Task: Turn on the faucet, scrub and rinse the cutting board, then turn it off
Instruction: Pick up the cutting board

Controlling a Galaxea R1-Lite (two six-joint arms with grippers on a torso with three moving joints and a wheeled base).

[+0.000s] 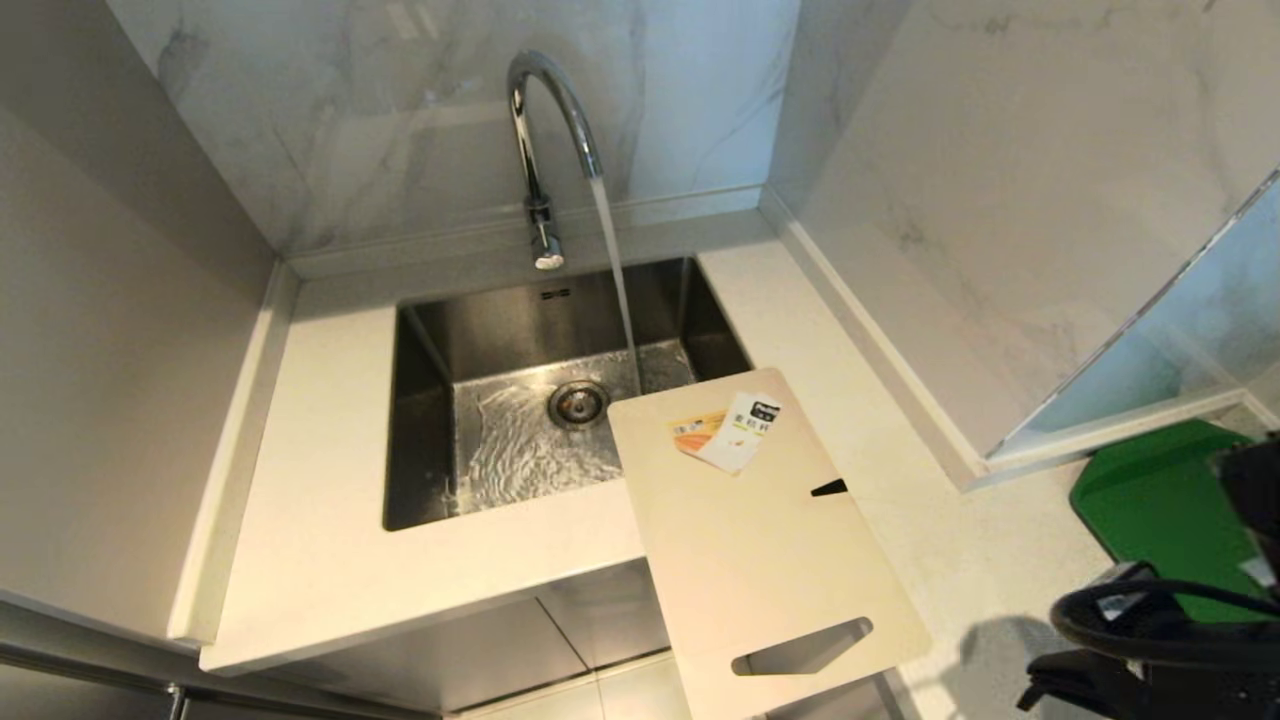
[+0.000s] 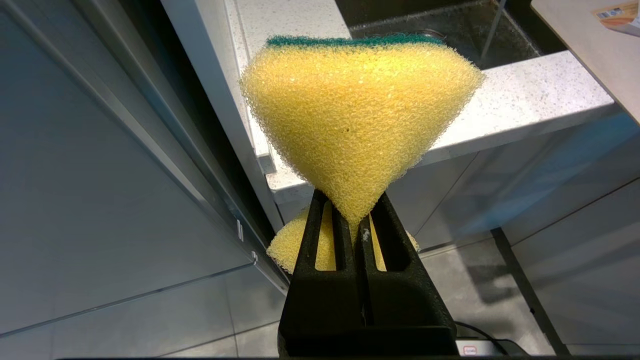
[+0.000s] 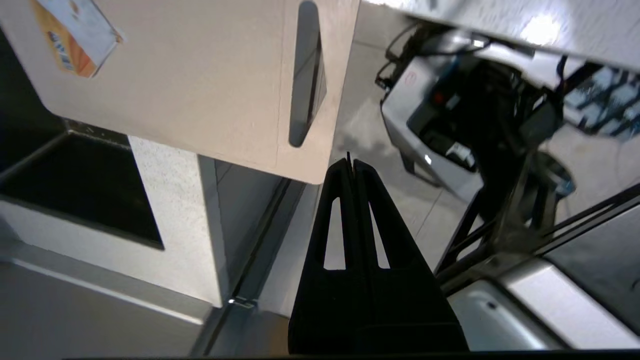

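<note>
My left gripper (image 2: 356,225) is nearest the lens, its jaws clamped tight on a yellow sponge (image 2: 357,125) with a green scrub face; the foam is pinched to a point between my fingers (image 2: 345,235). It is held up above counter (image 2: 525,95) height, in front of the cabinet.

My right gripper (image 3: 351,162) is closed with nothing in it, its tips just off the board's (image 3: 200,85) handle end, above counter height.

The board (image 1: 770,540) lies on the counter right of the sink (image 1: 420,400), one labelled corner jutting over the basin, handle hole overhanging the front edge. The faucet (image 1: 545,110) stands behind the sink and runs; its stream falls into the basin just beyond the board's corner.
</note>
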